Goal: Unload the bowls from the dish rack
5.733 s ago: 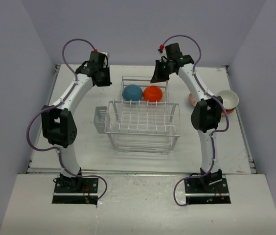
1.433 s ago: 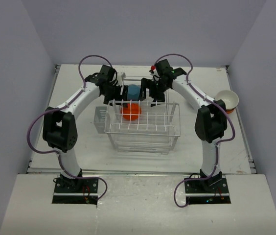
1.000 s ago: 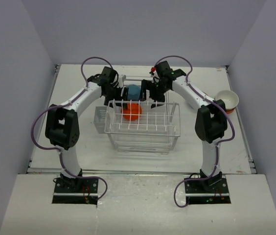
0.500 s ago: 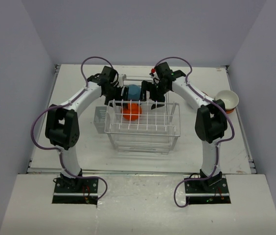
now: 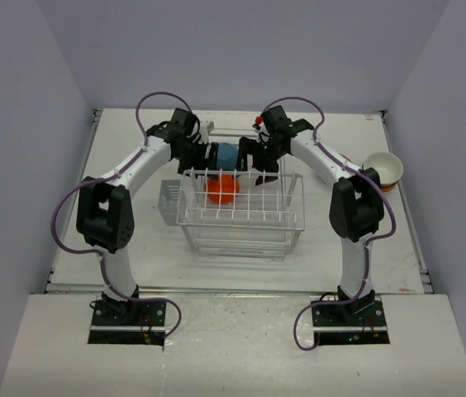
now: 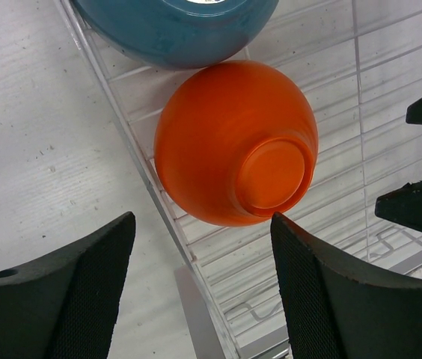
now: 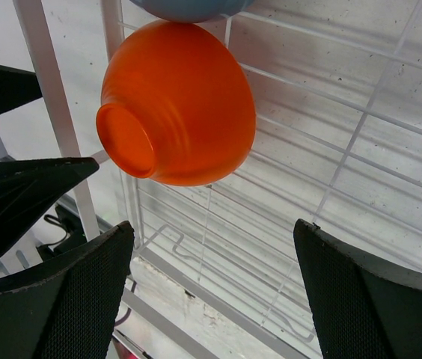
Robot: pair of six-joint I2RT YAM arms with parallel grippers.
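The white wire dish rack [image 5: 241,217] stands mid-table. An orange bowl [image 5: 222,188] lies tipped inside it, foot outward, and a blue bowl [image 5: 227,154] sits just behind at the rack's rear. My left gripper [image 5: 202,155] hangs open left of the blue bowl. My right gripper [image 5: 252,157] hangs open on its right. The left wrist view looks down on the orange bowl [image 6: 233,142] and blue bowl [image 6: 173,30] beyond the open left gripper [image 6: 202,221]. In the right wrist view, the orange bowl [image 7: 177,105] lies ahead of the open right gripper [image 7: 212,224]. Neither gripper holds anything.
A small cutlery cup [image 5: 169,204] hangs on the rack's left side. A cream bowl [image 5: 384,166] sits at the table's right edge, stacked on something orange. Rack wires [image 6: 390,45] run under both grippers. Grey walls close in the table on three sides.
Since the earliest frame both arms have come down to the rack's rear and the orange bowl has shifted forward from beside the blue one. Over the last second little visibly moved.
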